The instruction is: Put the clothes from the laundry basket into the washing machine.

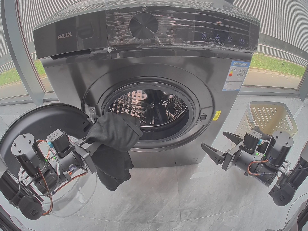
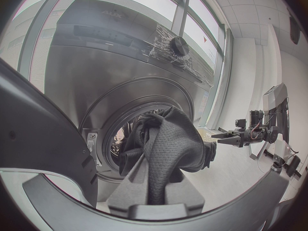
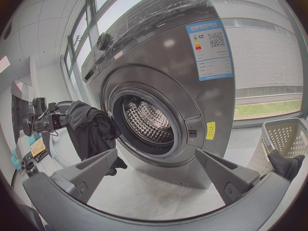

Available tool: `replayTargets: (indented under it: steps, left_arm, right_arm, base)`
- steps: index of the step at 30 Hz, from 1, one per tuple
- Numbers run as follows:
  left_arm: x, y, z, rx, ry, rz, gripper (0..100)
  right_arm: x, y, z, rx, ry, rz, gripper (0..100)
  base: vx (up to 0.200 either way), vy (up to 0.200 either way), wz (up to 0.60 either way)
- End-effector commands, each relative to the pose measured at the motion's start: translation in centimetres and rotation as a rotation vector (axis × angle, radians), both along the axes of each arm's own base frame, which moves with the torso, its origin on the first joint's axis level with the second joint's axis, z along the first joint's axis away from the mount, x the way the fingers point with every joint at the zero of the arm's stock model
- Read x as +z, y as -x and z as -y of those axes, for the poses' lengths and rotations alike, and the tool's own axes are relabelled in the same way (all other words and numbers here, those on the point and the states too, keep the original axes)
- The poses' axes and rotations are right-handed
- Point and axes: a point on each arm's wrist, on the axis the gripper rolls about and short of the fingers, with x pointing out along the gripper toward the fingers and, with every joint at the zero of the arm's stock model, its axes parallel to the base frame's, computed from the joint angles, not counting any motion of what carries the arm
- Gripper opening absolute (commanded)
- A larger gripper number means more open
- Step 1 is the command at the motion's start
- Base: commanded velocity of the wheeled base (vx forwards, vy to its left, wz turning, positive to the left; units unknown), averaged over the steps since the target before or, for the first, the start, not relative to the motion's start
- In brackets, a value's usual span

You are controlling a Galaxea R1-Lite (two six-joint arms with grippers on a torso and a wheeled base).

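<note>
Grey tiled floor (image 1: 160,196), windows (image 1: 279,16) behind

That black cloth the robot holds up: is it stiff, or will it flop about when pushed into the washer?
Probably floppy: the black cloth drapes and hangs below the left gripper. Likely light, since one pinch holds it. Trailing folds might catch on the washer rim.

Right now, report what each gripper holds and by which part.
The left gripper is shut on the black garment, pinching a bunched fold; the rest drapes over and below. The right gripper is open, holding nothing.
</note>
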Motion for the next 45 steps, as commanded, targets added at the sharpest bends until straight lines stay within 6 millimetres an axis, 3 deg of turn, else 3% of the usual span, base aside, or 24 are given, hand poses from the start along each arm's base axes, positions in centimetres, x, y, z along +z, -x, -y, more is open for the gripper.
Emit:
replayTargets:
  steps: [1,19,27,30,31,34,41,45]
  left_arm:
    - [-0.2,0.1,0.1,-0.003,-0.007,-0.007,0]
    - [-0.9,-0.3,0.5,-0.013,-0.025,-0.032,0]
    - [-1.3,1.8,3.2,-0.154,-0.04,-0.048,0]
    - [-1.3,1.8,3.3,-0.155,-0.04,-0.048,0]
    - [-1.9,0.9,5.0,-0.181,-0.04,-0.062,0]
    - [-3.4,-1.3,6.6,-0.18,-0.063,-0.083,0]
    - [-5.9,-5.3,9.2,-0.139,-0.037,-0.12,0]
    - [-7.9,-8.7,10.8,-0.043,-0.013,-0.111,0]
  right_arm:
    - [-0.1,0.0,-0.1,0.003,0.002,-0.004,100]
    - [-0.2,0.0,-0.1,0.006,0.005,-0.008,100]
    - [-0.2,1.1,-1.2,0.062,0.007,-0.012,100]
    - [-0.2,1.2,-1.2,0.065,0.007,-0.012,100]
    - [-0.4,2.1,-1.7,0.101,0.016,-0.025,100]
    - [-0.6,2.3,-1.7,0.108,0.023,-0.033,100]
    - [-0.7,2.4,-1.7,0.109,0.027,-0.036,100]
    - [-0.8,2.4,-1.7,0.11,0.028,-0.038,100]
  base:
    - [0.2,0.0,0.0]
    - [0.078,0.0,0.0]
    - [0.0,0.0,0.0]
    - [0.0,0.0,0.0]
    - [0.0,0.0,0.0]
    - [0.0,0.0,0.0]
    - [0.0,0.0,0.0]
    - [0.0,0.0,0.0]
